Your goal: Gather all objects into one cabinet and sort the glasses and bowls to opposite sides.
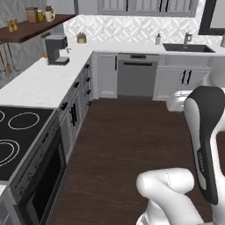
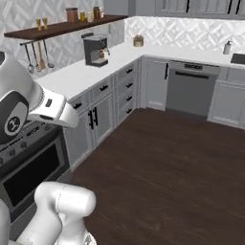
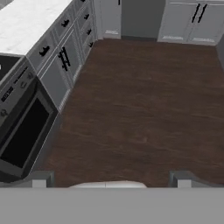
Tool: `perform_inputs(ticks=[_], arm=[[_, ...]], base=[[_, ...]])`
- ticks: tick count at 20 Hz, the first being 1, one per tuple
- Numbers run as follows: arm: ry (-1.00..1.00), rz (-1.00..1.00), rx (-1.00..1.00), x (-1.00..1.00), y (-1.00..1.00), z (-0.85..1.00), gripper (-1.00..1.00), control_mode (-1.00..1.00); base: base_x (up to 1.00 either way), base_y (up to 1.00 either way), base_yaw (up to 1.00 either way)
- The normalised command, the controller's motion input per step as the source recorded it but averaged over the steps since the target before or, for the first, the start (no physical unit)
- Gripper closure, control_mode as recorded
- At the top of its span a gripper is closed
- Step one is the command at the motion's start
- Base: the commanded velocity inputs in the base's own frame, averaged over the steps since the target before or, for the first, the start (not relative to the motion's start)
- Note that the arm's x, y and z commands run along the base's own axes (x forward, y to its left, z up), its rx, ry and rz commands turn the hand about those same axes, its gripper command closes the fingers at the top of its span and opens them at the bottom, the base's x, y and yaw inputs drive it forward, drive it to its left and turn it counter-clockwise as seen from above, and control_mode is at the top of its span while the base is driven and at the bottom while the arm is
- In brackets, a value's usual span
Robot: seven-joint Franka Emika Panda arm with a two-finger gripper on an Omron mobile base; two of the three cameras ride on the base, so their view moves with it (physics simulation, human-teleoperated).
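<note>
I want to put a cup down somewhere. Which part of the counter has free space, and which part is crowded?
The white counter is bare between the stove and the coffee machine, and again from the small pot to the sink. The wooden shelf is crowded with jars.

No legible text; arm (image 1: 203, 149) marking too blurry.

Dark wood floor (image 1: 132, 140) meets grey cabinets (image 2: 100, 115), white counter (image 1: 39, 79), patterned tile backsplash (image 1: 127, 26).

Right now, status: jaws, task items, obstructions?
Gripper open, holding nothing, over dark wood floor. No cups or bowls sighted. Coffee machine on the counter ahead-left.
</note>
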Motion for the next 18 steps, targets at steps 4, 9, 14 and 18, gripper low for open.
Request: perform_inputs(ticks=[4, 9, 14, 18], arm=[[0.0, 0.0, 0.0, 0.0, 0.0, 0.0, -1.0, 1.0], [0.0, 0.0, 0.0, 0.0, 0.0, 0.0, -1.0, 1.0], [0.0, 0.0, 0.0, 0.0, 0.0, 0.0, -1.0, 1.0], [0.0, 0.0, 0.0, 0.0, 0.0, 0.0, -1.0, 1.0]], base=[[1.0, -0.72, 0.37], [1.0, -0.75, 0.42], [0.99, -0.78, 0.49], [0.93, -0.79, 0.51]])
